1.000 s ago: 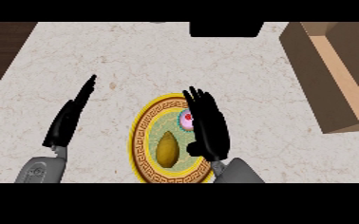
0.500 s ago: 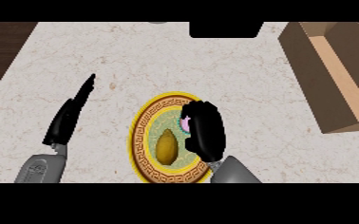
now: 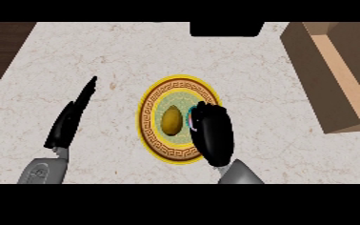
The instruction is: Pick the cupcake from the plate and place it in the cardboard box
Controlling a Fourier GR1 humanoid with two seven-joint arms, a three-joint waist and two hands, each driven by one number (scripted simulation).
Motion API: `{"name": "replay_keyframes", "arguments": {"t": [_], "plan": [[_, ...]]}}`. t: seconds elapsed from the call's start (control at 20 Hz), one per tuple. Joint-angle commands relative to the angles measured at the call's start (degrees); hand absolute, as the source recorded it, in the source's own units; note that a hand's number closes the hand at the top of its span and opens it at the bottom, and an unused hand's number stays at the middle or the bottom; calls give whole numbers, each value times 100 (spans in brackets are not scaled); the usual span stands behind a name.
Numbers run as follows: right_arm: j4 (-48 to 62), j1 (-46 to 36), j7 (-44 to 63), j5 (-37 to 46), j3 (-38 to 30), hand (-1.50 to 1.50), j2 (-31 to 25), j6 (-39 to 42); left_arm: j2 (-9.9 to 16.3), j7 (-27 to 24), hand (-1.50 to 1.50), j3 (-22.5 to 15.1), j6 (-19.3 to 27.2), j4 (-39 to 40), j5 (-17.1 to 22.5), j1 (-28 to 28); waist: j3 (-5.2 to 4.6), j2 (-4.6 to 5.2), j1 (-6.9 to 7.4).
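Note:
A round plate (image 3: 156, 97) with a yellow patterned rim sits at the middle of the counter. My right hand (image 3: 213, 132) lies over its right half with the fingers curled round the cupcake (image 3: 190, 119), of which only a thin pink and blue edge shows. A yellow-brown pear-like fruit (image 3: 171, 119) lies on the plate just left of that hand. The cardboard box (image 3: 329, 71) stands open at the right edge. My left hand (image 3: 72, 116) rests open at the left, fingers straight and pointing up.
A black object (image 3: 226, 27) sits at the counter's far edge, above the plate. Dark wood (image 3: 13, 38) shows past the counter's left corner. Bare marble lies between the plate and the box.
My right hand's fingers have curled down from straight over the plate to closed round the cupcake. The left hand has stayed in place.

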Motion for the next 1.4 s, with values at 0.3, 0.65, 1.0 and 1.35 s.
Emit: {"name": "replay_keyframes", "arguments": {"t": [0.3,0.65,1.0,1.35], "plan": [[-1183,80,-2130,-2586,-486,150,-2308,2862,4,-92,0,-28,14,-114,-52,191,-3,-12,-54],[-3002,-249,-1828,-3251,-2050,150,-3417,3828,80,-138,0,187,-33,144,38,-22,-3,-9,-99],[-4113,294,-1277,-3885,-3482,150,-4051,4574,29,-246,0,199,32,260,-44,-49,-1,1,-113],[-3073,-17,-1763,-4573,-5021,150,-4268,4663,-36,44,0,96,-67,19,-75,-106,5,17,-16]]}}
